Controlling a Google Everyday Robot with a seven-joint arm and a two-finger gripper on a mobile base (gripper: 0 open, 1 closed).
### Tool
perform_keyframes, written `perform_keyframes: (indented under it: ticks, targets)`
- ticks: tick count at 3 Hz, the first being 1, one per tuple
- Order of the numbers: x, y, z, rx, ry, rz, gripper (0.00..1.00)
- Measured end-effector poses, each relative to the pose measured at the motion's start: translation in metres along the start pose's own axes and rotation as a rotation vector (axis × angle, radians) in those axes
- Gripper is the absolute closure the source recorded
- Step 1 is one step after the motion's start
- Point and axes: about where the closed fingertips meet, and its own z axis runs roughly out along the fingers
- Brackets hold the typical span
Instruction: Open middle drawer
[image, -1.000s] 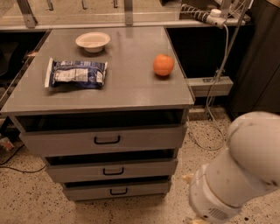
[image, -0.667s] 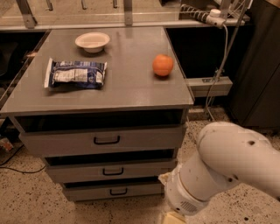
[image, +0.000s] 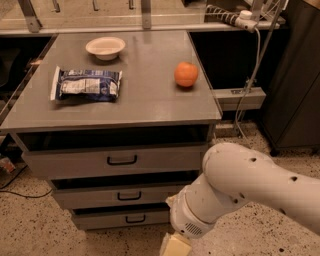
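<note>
The grey cabinet has three flat-fronted drawers stacked one above the other. The middle drawer (image: 100, 196) has a small black bar handle (image: 129, 196) and sits between the top drawer (image: 75, 162) and the bottom drawer (image: 105, 219). A dark gap shows above each front. My white arm (image: 235, 195) reaches in from the lower right. Its elbow stands just right of the middle and bottom drawers. My gripper (image: 175, 246) is at the bottom edge of the view, below and right of the bottom drawer, mostly cut off.
On the cabinet top (image: 150, 105) lie a white bowl (image: 105, 47), a blue-and-white snack bag (image: 86, 84) and an orange (image: 186, 74). A power strip (image: 239, 95) and cables hang at the right. The floor is speckled.
My arm has swung left across the lower right of the view and now stands close to the drawer fronts. Nothing on the cabinet has moved.
</note>
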Motion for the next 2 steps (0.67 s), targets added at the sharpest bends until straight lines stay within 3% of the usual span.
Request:
perform_keyframes:
  ticks: [1,2]
  targets:
    - [-0.001,0.003,0.009,0.011,0.006,-0.012,0.0]
    - [-0.006,0.009,0.055,-0.026,0.002,-0.047,0.0]
